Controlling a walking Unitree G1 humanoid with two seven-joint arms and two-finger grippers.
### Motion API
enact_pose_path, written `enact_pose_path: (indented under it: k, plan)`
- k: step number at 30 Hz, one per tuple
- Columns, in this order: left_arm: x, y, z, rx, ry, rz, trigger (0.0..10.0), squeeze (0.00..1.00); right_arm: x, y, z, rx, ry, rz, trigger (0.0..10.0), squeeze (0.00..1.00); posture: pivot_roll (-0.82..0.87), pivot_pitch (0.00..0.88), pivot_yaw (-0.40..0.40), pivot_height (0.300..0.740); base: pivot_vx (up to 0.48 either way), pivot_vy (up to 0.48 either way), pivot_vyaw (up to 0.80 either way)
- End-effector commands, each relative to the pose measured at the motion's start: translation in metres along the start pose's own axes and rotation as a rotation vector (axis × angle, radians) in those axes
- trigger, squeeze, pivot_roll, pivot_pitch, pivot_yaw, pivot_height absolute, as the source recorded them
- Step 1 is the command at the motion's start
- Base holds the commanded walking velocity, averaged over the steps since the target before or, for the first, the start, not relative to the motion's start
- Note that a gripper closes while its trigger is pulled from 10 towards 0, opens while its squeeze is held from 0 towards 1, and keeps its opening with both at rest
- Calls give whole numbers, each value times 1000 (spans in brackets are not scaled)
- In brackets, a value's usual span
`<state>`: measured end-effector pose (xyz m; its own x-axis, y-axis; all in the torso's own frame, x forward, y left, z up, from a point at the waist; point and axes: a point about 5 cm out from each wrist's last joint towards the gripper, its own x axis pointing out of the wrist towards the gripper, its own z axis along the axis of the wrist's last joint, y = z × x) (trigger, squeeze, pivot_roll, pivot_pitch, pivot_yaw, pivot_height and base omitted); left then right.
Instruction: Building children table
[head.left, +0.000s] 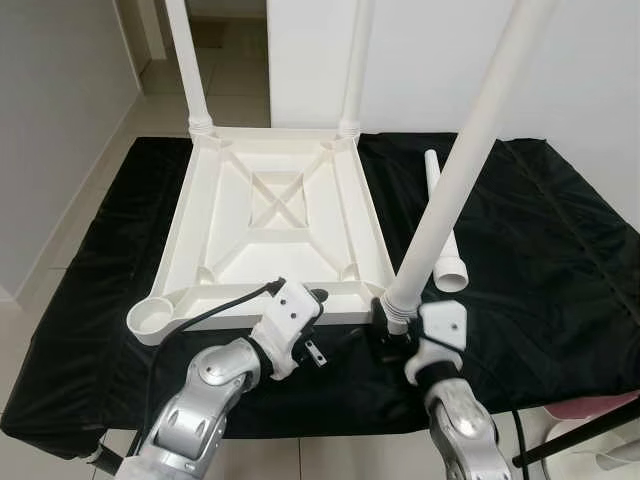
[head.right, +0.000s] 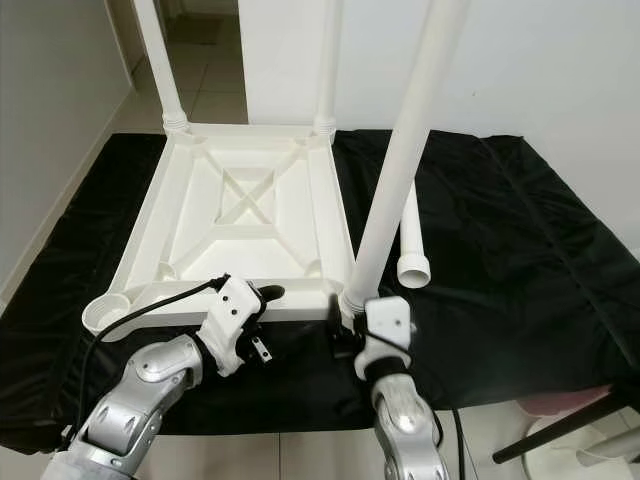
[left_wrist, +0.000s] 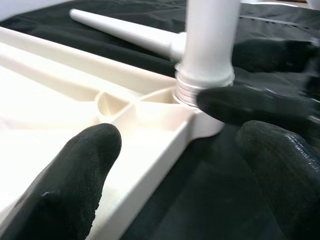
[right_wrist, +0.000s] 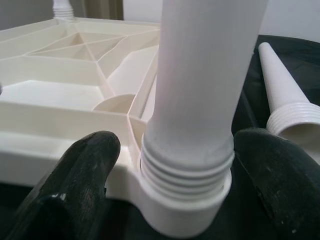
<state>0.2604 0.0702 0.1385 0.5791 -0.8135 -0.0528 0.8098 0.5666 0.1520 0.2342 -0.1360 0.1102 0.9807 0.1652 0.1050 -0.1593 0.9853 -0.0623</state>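
Observation:
A white plastic table top (head.left: 188, 205) lies upside down on a black cloth. Two legs (head.left: 190, 60) stand in its far corners. A third leg (head.left: 460, 170) leans in the near right corner socket. My right gripper (head.left: 392, 330) is open, its fingers (right_wrist: 82, 185) on either side of that leg's threaded base (right_wrist: 187, 165). My left gripper (head.left: 318, 322) is open too and straddles the table's near rim (left_wrist: 150, 165), one finger above the inside and the other above the cloth. The near left socket (head.left: 152, 318) holds no leg. A loose leg (head.left: 445, 235) lies on the cloth to the right.
The black cloth (head.left: 540, 250) covers a low surface that ends just in front of me. Tiled floor and a doorway lie at the far left, a white wall behind. A pink object (head.left: 600, 405) and a black rod (head.left: 575, 435) sit at lower right.

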Motion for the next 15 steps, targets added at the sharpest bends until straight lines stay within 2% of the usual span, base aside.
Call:
enact_pose_path:
  k: [1,4,5,6,7,8,9,15]
  plan:
    - [0,7,1,9,-1,56,10000,0,-4,0,4,-6,-24,16,10000,0,-8,21,-19,740,0,0,0]
    - [0,13,2,17,-1,64,10000,0,-11,-3,4,-20,-21,30,10000,0,-22,20,-13,740,0,0,0]
    - [-1,16,2,22,0,66,10000,0,-15,-3,5,-25,-20,51,8314,0,-24,19,-12,740,0,0,0]
    - [-1,16,2,22,0,66,10000,0,-15,-3,5,-25,-20,51,8314,0,-24,19,-12,740,0,0,0]
    - [0,20,4,28,0,71,10000,0,-22,-1,5,-36,-23,99,6039,0,-28,18,-8,740,0,0,0]
    - [0,21,4,29,-1,72,10000,0,-23,0,6,-38,-24,111,6039,0,-28,18,-8,740,0,0,0]
    - [0,23,4,34,0,75,10000,0,-23,-1,7,-36,-27,122,0,0,-32,15,-6,740,0,0,0]
    - [0,30,5,48,2,91,10000,0,-21,-5,9,-37,-36,134,0,0,-34,15,-6,740,0,0,0]
